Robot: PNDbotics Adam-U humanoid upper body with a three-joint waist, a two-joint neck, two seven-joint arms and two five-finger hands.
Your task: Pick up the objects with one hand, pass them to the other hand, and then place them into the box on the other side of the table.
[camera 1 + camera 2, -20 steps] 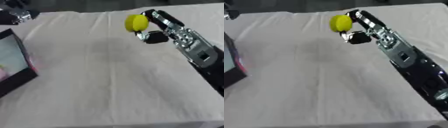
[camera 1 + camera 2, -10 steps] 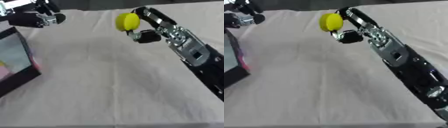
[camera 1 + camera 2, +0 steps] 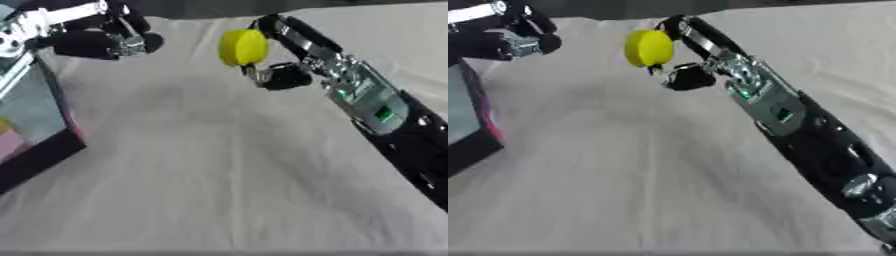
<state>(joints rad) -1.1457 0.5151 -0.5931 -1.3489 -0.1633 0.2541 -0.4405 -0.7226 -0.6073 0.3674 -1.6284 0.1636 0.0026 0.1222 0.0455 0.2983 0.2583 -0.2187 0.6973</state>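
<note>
A round yellow object is held above the table at the upper middle, pinched between the fingers and thumb of my right hand, whose black and silver arm runs in from the lower right. My left hand has come in at the upper left, fingers curled and holding nothing, a short way left of the yellow object and apart from it. The box stands at the left edge, dark-walled, with pale and yellow things inside.
A white cloth covers the table, lightly creased. The box's dark front wall juts into the left part of the cloth. A dark strip runs along the far edge.
My right hand has carried the yellow object leftward. My left hand has entered from the upper left and moved right, toward the object.
</note>
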